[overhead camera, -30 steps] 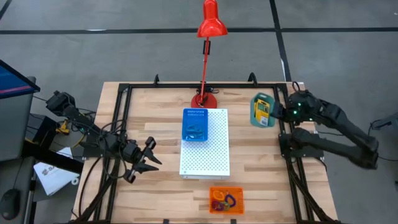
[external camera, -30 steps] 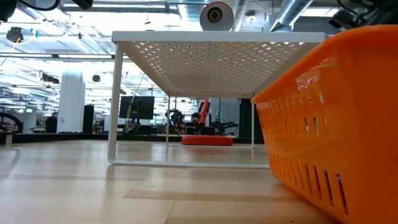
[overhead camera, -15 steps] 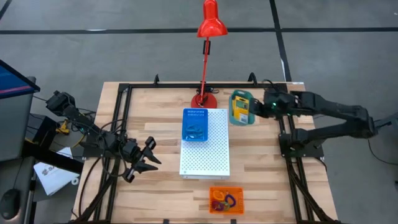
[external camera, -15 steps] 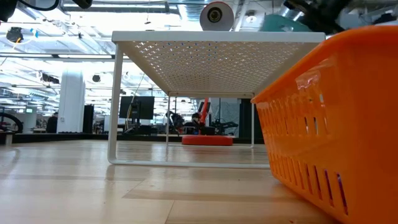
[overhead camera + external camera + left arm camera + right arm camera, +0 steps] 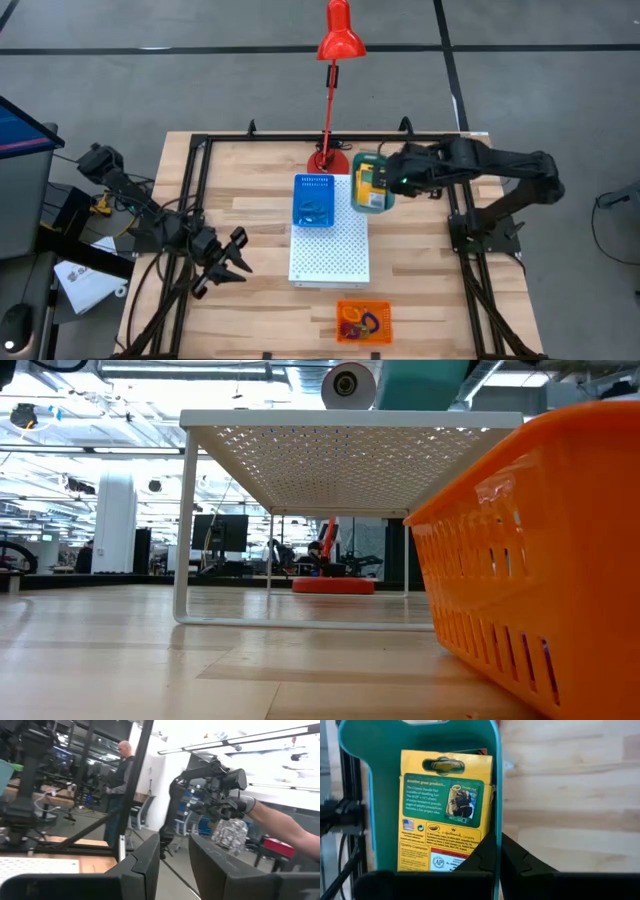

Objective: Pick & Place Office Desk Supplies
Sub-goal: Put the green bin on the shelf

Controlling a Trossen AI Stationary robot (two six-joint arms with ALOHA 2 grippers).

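Pinched tight, the right gripper holds the rim of a small teal plastic tray, and a yellow-and-green cardboard crayon box lies inside it. In the right wrist view the two dark fingers squeeze the thin teal wall between them. The tray hangs in the air over the right back edge of the big white board full of little holes, near the base of the red desk lamp. A small blue plastic basket sits on the board just beside that spot. An orange plastic basket with coloured loops rests on the wooden table at the front.

The left gripper waits above the left side of the table, fingers partly apart and holding nothing.

The grip is only on one edge. If the tray tips, the crayon box could slide out. The tray could also bump the lamp or the blue basket if it swings too far.
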